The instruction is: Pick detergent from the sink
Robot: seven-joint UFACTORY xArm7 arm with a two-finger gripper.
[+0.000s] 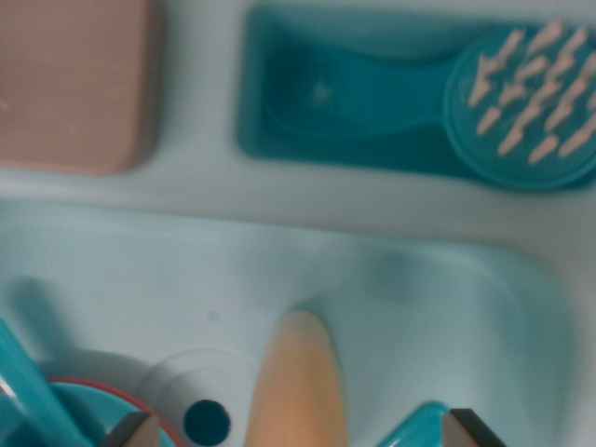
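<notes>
- One wrist view only, blurred throughout, looking down into a pale sink [140, 270] from above its back ledge.
- Two finger tips [135, 430] show at the bottom edge, one on the wrist view's left and one on the right; the gripper [296, 430] has them spread wide, with nothing pinched.
- Orange bottle [296, 382], rounded at its top end, lies on the sink floor and runs up from the bottom edge, right in the gap between the tips. I take this to be the detergent (no label readable in the blur).
- Fingers stand well clear of the bottle on both sides; judged, the arm is lined up over it for a grasp that is not yet made.
- Dark drain hole [206, 421] sits just beside the bottle, on the wrist view's left.
- Teal dish with a red rim [79, 400] fills the lower left corner, and a teal handle [33, 386] leans across it.
- Another teal piece [419, 426] peeks in by the right tip; I cannot tell what it is.
- Teal brush [521, 102] with pale bristles lies in a matching recess on the ledge, a slot seemingly shaped to store it.
- Pinkish-brown pad [74, 84], likely a sponge, rests on the ledge at upper left.
- Next move likely calls for a straight descent, keeping the right tip off that teal piece.
</notes>
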